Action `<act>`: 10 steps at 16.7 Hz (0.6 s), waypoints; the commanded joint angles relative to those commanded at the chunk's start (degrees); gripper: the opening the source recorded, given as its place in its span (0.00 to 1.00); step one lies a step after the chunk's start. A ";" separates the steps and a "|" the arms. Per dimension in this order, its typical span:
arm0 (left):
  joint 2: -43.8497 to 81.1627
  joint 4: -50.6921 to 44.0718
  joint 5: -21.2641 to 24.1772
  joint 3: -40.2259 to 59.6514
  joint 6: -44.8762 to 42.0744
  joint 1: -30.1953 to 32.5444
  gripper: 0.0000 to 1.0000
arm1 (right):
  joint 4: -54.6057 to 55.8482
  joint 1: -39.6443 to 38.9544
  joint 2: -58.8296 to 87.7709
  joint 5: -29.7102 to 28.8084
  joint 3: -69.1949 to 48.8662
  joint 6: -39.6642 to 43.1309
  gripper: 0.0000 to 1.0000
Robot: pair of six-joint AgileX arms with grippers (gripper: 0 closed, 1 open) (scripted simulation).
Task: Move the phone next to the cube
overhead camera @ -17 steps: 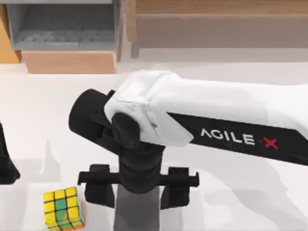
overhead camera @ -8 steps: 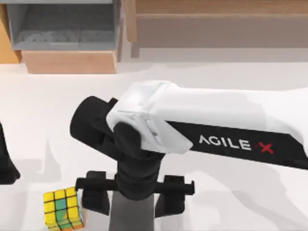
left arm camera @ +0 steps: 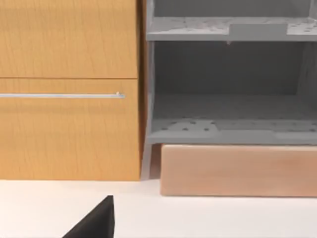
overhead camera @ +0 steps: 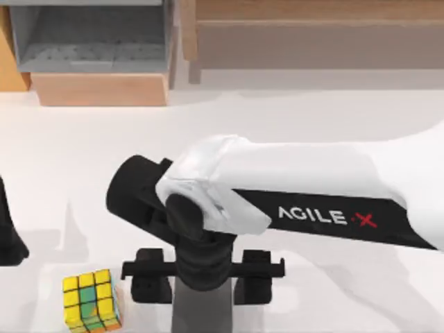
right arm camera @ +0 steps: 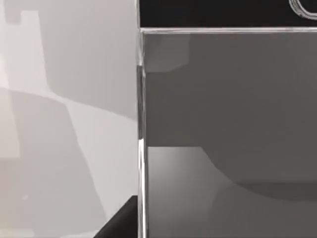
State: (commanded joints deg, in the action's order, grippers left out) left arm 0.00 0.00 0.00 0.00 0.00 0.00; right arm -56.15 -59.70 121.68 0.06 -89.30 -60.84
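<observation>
The right claw [overhead camera: 202,288] sits low in the top view's centre, its two black fingers [overhead camera: 151,281] spread wide either side of the grey phone [overhead camera: 201,312], which runs off the bottom edge. I cannot tell whether the pads touch it. The cube [overhead camera: 91,300] rests on the white surface [overhead camera: 83,173] at lower left, just beside the left-hand finger. My worry: swinging the phone leftward could knock the cube away. The left arm [overhead camera: 8,236] is parked at the left edge.
</observation>
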 joint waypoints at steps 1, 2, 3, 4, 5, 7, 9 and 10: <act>0.00 0.00 0.00 0.00 0.00 0.00 1.00 | 0.16 0.01 0.53 -0.44 0.52 0.05 0.00; 0.00 0.00 0.00 0.00 0.00 0.00 1.00 | 0.20 0.02 0.70 -0.54 0.68 0.06 0.00; 0.00 0.00 0.00 0.00 0.00 0.00 1.00 | 0.20 0.02 0.70 -0.54 0.68 0.06 0.00; 0.00 0.00 0.00 0.00 0.00 0.00 1.00 | 0.20 0.02 0.70 -0.54 0.68 0.06 0.00; 0.00 0.00 0.00 0.00 0.00 0.00 1.00 | 0.20 0.02 0.70 -0.54 0.68 0.06 0.00; 0.00 0.00 0.00 0.00 0.00 0.00 1.00 | 0.20 0.02 0.70 -0.54 0.68 0.06 0.08; 0.00 0.00 0.00 0.00 0.00 0.00 1.00 | 0.20 0.02 0.70 -0.54 0.68 0.06 0.23; 0.00 0.00 0.00 0.00 0.00 0.00 1.00 | 0.20 0.02 0.70 -0.54 0.68 0.06 0.30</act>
State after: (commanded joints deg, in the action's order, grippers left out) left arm 0.00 0.00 0.00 0.00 0.00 0.00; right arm -55.96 -59.69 122.38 -0.49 -88.62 -60.78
